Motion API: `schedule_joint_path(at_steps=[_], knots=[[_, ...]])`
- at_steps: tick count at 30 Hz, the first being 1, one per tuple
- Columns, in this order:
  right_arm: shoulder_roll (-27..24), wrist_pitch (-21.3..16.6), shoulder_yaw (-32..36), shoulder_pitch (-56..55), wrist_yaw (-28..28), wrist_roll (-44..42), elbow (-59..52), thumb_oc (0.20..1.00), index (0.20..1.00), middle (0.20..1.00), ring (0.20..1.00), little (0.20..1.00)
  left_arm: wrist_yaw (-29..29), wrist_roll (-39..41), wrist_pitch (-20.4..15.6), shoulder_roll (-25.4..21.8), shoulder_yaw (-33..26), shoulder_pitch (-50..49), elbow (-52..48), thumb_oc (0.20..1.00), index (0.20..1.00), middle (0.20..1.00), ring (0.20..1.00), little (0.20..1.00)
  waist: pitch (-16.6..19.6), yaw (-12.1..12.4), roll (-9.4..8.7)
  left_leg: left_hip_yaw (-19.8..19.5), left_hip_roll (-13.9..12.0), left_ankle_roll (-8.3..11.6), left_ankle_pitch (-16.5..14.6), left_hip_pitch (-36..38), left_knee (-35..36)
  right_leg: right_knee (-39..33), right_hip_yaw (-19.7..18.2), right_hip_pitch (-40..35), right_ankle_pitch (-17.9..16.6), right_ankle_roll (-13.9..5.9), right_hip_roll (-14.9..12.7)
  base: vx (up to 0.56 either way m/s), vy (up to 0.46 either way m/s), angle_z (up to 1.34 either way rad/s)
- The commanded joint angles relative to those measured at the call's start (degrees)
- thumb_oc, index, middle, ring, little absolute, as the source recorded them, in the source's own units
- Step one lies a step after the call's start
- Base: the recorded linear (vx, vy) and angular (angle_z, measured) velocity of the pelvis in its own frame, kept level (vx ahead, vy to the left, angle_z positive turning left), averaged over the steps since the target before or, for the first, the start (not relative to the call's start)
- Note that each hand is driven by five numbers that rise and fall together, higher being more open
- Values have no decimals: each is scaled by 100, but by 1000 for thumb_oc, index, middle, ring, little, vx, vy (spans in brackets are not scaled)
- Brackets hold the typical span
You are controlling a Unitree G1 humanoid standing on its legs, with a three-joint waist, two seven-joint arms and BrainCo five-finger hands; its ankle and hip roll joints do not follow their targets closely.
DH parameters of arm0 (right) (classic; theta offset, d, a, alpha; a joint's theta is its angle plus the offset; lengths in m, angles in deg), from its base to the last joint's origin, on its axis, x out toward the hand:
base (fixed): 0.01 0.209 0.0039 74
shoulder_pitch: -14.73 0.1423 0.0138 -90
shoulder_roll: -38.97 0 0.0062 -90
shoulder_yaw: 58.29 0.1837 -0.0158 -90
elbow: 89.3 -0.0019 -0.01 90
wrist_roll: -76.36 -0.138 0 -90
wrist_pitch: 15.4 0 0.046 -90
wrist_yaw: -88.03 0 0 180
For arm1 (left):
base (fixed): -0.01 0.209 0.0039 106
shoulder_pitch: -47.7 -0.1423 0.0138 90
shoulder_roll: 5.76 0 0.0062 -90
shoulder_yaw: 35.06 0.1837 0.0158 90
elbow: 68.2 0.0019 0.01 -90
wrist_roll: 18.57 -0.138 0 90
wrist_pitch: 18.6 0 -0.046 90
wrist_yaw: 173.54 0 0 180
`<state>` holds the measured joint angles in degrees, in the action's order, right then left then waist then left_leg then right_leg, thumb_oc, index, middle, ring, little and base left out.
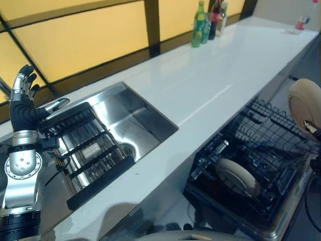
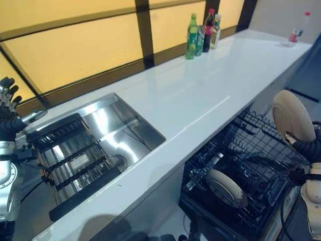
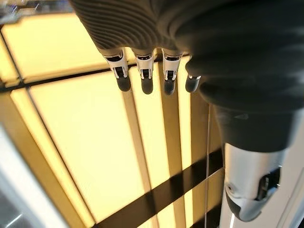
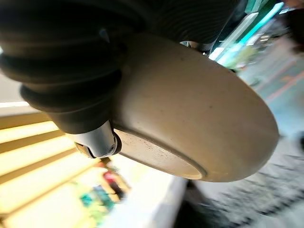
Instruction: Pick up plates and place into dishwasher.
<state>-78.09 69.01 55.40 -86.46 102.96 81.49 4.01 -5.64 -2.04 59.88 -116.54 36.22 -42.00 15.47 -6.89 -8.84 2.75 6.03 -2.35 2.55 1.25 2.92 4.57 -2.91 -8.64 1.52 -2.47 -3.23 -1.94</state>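
At the frame's right edge, the right hand [image 2: 307, 146] clutched a beige plate [image 2: 292, 116] by its rim; it looked rigid, smooth, breakable.

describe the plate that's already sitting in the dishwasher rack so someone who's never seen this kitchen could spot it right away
Below the front edge of the long white counter, right of the steel sink, a black wire dishwasher rack stands pulled out. A beige plate stands on edge among its tines near the front. It is loaded in the rack, unlike the second beige plate held above it in the right hand.
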Motion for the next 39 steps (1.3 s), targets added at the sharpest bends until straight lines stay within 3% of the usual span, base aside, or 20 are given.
schedule_joint_path(at_steps=[1,9,14,20,28,34,39], knots=[[-333,-10,-212,636,166,-166,-15,200,200,200,200,200,-453,-153,-219,-296,133,598,248,1000,1000,1000,1000,1000,-296,75,-171,-465,-26,37,-18,-517,-419,677,226,513,93,-190,24,-221,-152,-23],[-565,146,-1054,1163,7,-363,424,200,200,200,200,200,-690,12,-243,-619,407,927,285,1000,1000,1000,1000,1000,-943,350,-137,-866,-76,126,156,-1182,-756,742,290,744,125,-53,164,-125,-169,2],[-737,263,-1518,1484,-40,-456,687,200,200,200,200,200,-807,193,-176,-845,521,1096,300,1000,1000,1000,1000,1000,-1092,447,-130,-970,-125,172,241,-1405,-754,744,404,872,123,-46,152,-103,-150,11],[-1247,409,-2150,2159,-512,-813,1229,200,200,200,200,200,-1032,328,-36,-1293,819,1601,484,1000,1000,1000,1000,1000,-1325,594,-118,-1044,-223,228,349,-1668,-708,709,581,1018,110,-14,149,-80,-143,14],[-1688,340,-2317,2343,-1373,-1258,1646,200,200,200,200,200,-997,481,5,-1699,880,1858,750,1000,1000,1000,1000,1000,-1471,629,-207,-1002,-300,249,378,-1820,-717,741,715,1168,86,16,177,-19,-99,3],[-1618,508,-2666,2495,-1697,-1404,1910,200,200,200,200,200,-912,361,40,-1825,999,2115,902,1000,1000,1000,1000,1000,-1661,665,-242,-989,-288,233,400,-2040,-871,877,802,1366,61,71,220,-9,-95,0],[-1413,621,-3150,2847,-1767,-1487,2563,200,200,200,200,200,-1006,264,-10,-1827,1192,2377,1019,1000,1000,1000,1000,1000,-1899,684,-103,-1005,-236,207,453,-2245,-900,937,875,1570,28,95,201,-35,-39,0]])
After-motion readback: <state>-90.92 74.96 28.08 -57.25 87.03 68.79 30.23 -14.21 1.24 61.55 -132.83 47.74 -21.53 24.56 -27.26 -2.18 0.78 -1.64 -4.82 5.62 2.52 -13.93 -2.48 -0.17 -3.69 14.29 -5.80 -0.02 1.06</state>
